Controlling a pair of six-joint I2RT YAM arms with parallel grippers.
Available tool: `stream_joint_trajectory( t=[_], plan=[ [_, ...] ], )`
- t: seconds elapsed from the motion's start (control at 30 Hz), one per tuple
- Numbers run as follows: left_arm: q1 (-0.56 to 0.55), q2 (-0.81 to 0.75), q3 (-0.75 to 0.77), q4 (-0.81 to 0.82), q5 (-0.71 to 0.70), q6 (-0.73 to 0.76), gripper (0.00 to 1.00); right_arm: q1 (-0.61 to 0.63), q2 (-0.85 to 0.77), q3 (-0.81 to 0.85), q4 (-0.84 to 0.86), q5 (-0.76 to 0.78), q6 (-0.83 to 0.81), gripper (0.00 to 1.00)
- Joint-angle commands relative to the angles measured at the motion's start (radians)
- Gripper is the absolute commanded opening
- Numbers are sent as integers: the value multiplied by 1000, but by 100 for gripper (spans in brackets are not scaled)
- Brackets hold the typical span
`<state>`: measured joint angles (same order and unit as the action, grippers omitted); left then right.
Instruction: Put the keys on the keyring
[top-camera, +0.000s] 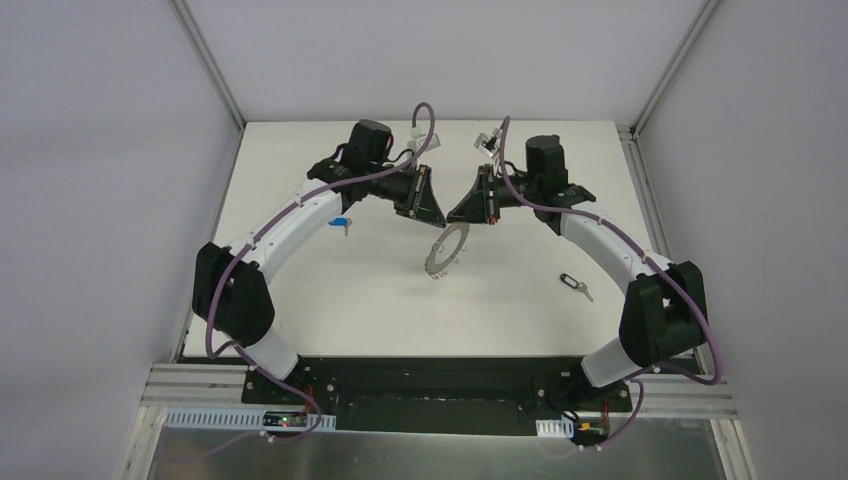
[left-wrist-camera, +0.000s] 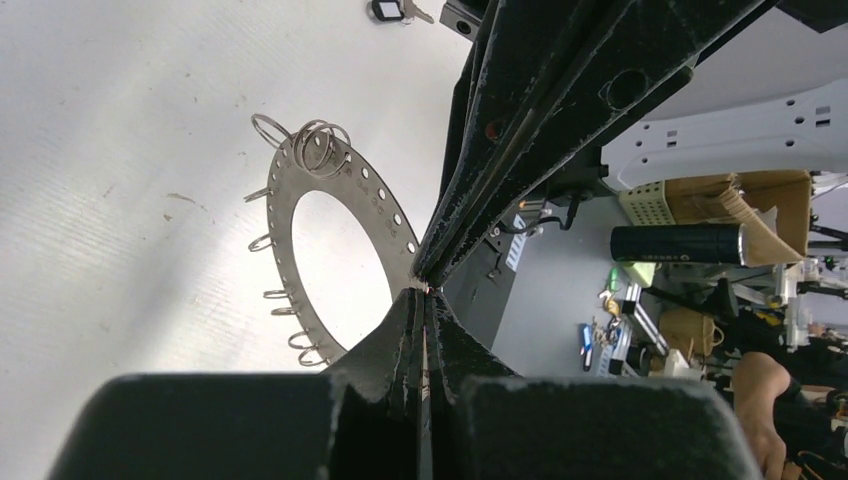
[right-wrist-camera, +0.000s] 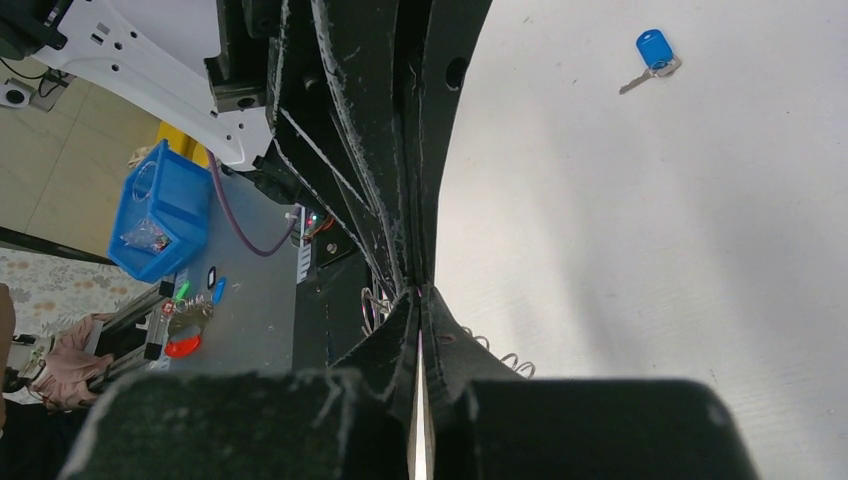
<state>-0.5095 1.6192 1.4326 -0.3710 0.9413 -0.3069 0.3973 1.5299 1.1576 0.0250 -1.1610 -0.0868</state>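
Grey metal, ringed with small wire loops (left-wrist-camera: 320, 146), the keyring (top-camera: 431, 262) sits at the centre of the top view, tilted, with its upper rim caught where the left gripper (top-camera: 437, 215) and right gripper (top-camera: 455, 215) meet tip to tip. Both pairs of jaws are pressed narrow, and each wrist view shows only a hairline between the fingers. The band of the keyring (left-wrist-camera: 350, 185) runs into that meeting point, so both appear to pinch the rim, though how firmly each one grips cannot be told. Neither key is on the ring yet. The blue key (top-camera: 343, 222) lies on the white table (top-camera: 330, 300) left of centre, just beside the left arm's forearm and partly hidden by it. In the right wrist view the blue key (right-wrist-camera: 655, 48) sits at the upper right, head up and blade slanting down-left. The black key (top-camera: 573, 284) lies well apart at the lower right, on the right arm's side, its long axis running from head at upper left to blade at lower right. By that layout, the left arm is the nearer one for the blue key and the right arm for the black key, and one gripper would have to let go of the ring to fetch either.
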Motion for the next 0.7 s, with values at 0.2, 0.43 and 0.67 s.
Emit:
stream_joint_trajectory(
  t=[0.2, 0.43, 0.67],
  plan=[
    [4, -12, -34, 196, 60, -201, 0, -22, -55, 64, -11, -20, 16, 6],
    [5, -20, -54, 249, 54, -278, 0, -60, -88, 59, -20, 3, 26, 31],
    [5, -28, -91, 325, 61, -314, 0, -92, -118, 58, -84, 6, 17, 35]
  ],
)
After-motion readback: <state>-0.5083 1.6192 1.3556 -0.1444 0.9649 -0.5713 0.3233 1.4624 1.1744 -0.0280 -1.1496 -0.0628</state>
